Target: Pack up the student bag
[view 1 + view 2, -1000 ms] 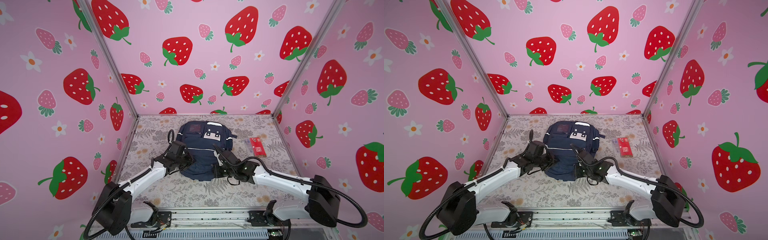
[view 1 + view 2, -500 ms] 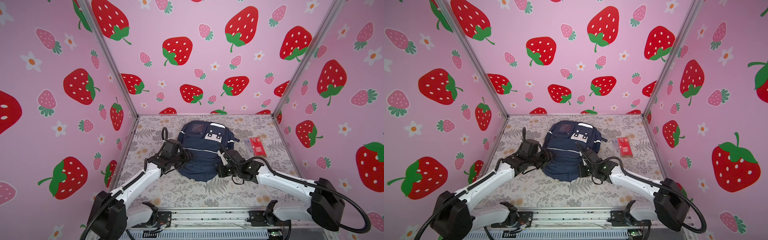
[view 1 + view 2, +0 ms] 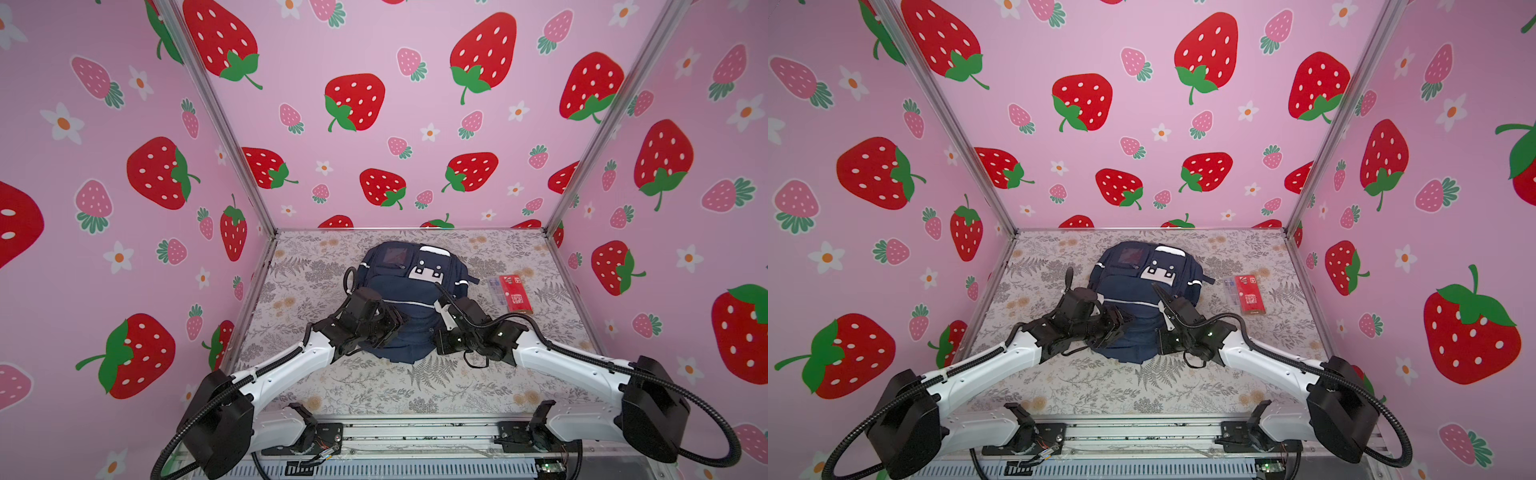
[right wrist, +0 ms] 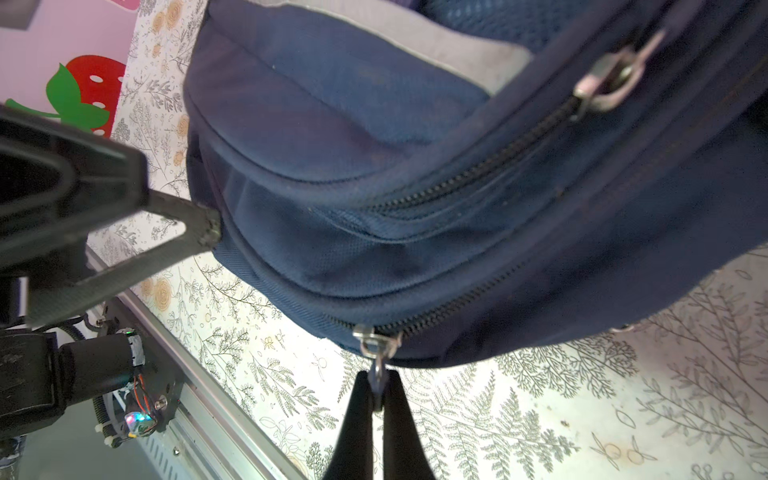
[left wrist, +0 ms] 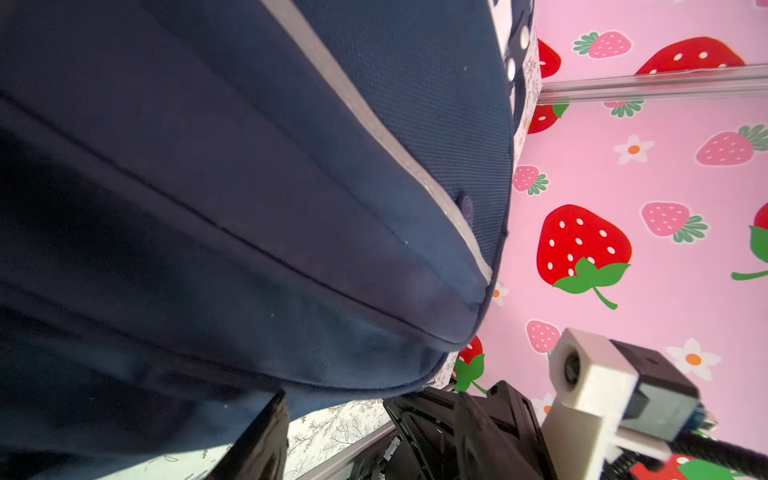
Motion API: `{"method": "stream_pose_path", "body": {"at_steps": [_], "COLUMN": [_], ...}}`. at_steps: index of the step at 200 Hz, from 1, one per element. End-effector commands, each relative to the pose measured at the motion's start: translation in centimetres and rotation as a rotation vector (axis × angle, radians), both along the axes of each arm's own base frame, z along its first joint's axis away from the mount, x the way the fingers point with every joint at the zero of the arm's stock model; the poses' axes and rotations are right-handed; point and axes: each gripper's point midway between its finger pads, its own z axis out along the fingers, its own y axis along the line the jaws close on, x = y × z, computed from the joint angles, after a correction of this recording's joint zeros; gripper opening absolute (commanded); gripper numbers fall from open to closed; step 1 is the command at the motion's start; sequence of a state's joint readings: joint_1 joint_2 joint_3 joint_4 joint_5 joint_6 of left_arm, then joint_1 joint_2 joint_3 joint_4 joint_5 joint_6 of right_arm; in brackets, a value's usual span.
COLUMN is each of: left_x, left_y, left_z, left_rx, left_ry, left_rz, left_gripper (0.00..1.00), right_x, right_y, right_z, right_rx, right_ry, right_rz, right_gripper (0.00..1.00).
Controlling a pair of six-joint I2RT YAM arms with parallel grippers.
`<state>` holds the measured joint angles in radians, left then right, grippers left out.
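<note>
You are at the opening step: the student bag (image 3: pixel 401 297) has to be unzipped before anything goes in. Your right tool (image 4: pixel 377 387) is pressed together on the zip pull (image 4: pixel 376 347) at the bag's near edge, well above the tabletop (image 3: pixel 374 386). Your left tool (image 3: pixel 392 322) stands spread, gripping nothing. One of its fingers (image 4: pixel 203 227) touches the bag's near left corner.

The next move probably calls for drawing the pull along the zip track, following its curve around the bag's edge. The fabric is soft, so expect the bag to slide or bunch unless your left tool braces or pinches that corner first.

The bag lies flat near the middle of the tabletop, front face up. Its long axis runs from your side toward the back wall. The end with the white patch (image 3: pixel 428 270) points to the back wall, and the zip end points to you. A red packet (image 3: pixel 515 293) lies apart on the right, not yet packed.
</note>
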<state>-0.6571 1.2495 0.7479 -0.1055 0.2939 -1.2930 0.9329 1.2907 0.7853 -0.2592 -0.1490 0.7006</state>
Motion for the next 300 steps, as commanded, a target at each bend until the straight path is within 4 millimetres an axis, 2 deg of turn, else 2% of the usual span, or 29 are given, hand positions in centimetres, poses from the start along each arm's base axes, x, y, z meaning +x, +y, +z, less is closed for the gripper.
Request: {"method": "stream_pose_path", "body": {"at_steps": [1, 40, 57, 103, 133, 168, 172, 177, 207, 248, 282, 300], "left_x": [-0.4, -0.5, 0.0, 2.4, 2.8, 3.0, 3.0, 2.9, 2.7, 1.9, 1.6, 1.4], "left_y": [-1.2, -1.8, -1.5, -1.0, -1.0, 0.1, 0.3, 0.4, 1.9, 3.7, 4.2, 4.0], "left_z": [0.2, -0.3, -0.5, -0.6, -1.1, -1.6, -1.7, -1.6, -1.1, -0.3, 0.0, 0.1], "left_rx": [-0.064, -0.079, -0.067, -0.061, -0.050, -0.034, -0.029, -0.025, 0.021, 0.104, 0.128, 0.128], "left_ry": [0.035, 0.065, 0.056, 0.031, 0.029, 0.018, 0.016, 0.013, -0.022, -0.058, -0.081, -0.084], "left_rz": [0.018, 0.023, 0.044, 0.068, 0.059, 0.072, 0.073, 0.072, 0.073, 0.048, 0.009, -0.013], "left_gripper": [0.66, 0.67, 0.63, 0.40, 0.26, 0.07, 0.00, 0.00, 0.00, 0.00, 0.00, 0.00], "right_x": [-0.3, -0.2, -0.5, -1.0, -1.3, -1.2, -1.1, -1.0, 0.3, 3.5, 6.6, 8.1], "right_y": [0.8, 0.9, 1.2, 1.1, 0.6, -0.7, -0.9, -1.2, -3.5, -6.6, -7.7, -8.4], "right_z": [1.7, 2.1, 2.3, 2.6, 2.7, 1.8, 1.7, 1.6, 1.6, 1.8, 2.3, 1.8], "right_rx": [0.063, 0.064, 0.074, 0.071, 0.071, -0.005, -0.018, -0.033, -0.141, -0.219, -0.248, -0.279], "right_ry": [-0.006, -0.012, -0.010, -0.010, -0.010, -0.020, -0.021, -0.026, -0.049, -0.071, -0.088, -0.099], "right_rz": [0.023, 0.020, 0.034, 0.041, 0.036, 0.025, 0.021, 0.016, -0.021, -0.075, -0.104, -0.122], "right_gripper": [0.00, 0.00, 0.00, 0.00, 0.00, 0.00, 0.00, 0.00, 0.00, 0.00, 0.00, 0.00]}}
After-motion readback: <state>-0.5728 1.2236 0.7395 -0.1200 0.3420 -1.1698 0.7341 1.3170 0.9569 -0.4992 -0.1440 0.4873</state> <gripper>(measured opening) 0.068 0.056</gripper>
